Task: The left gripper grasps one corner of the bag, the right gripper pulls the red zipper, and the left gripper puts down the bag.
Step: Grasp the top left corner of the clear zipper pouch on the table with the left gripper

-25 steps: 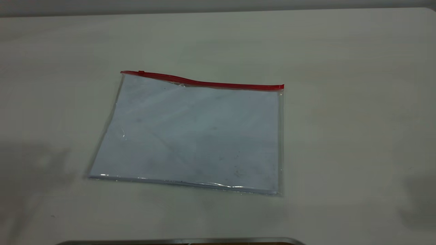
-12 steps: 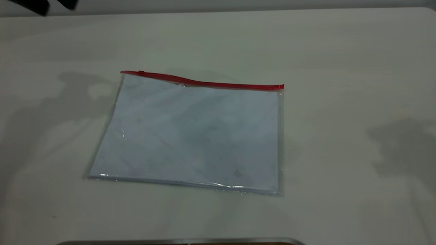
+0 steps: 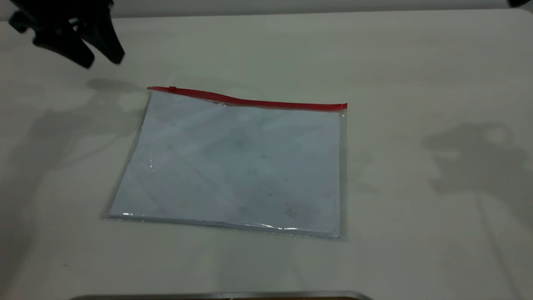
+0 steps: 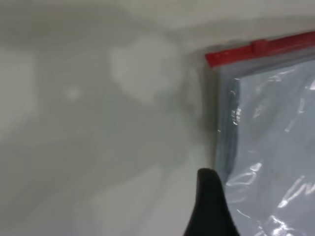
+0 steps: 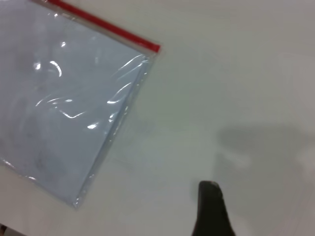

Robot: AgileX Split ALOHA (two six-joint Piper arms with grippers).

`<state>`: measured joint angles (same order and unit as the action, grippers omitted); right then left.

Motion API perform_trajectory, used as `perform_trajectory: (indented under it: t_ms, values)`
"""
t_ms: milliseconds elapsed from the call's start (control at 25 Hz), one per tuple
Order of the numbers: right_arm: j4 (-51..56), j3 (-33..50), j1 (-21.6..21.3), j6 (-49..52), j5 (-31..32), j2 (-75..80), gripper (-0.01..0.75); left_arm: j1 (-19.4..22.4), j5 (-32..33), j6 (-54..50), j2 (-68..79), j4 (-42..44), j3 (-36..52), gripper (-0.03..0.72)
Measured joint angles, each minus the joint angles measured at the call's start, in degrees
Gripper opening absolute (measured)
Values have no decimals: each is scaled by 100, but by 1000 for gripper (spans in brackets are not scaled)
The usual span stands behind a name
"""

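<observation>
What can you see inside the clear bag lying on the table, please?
Through the clear plastic of the bag a smudged white sheet shows, filling nearly the whole pouch. Whether anything lies behind that sheet cannot be seen, since it covers the back. The red zipper runs along the far edge.

One bag [image 3: 233,166], two claws [image 3: 98,52].
</observation>
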<state>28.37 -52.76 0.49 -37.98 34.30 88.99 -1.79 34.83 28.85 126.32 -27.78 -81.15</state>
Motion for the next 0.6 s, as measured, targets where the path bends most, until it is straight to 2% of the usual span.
perform_trajectory:
  t_ms: [240, 600]
  values:
    - [299, -4, 0, -311, -41, 171, 561, 129, 196, 598, 647, -432, -380, 590]
    - [325, -4, 0, -342, -40, 171, 561, 222, 275, 2223, 1391, -1492, -674, 590]
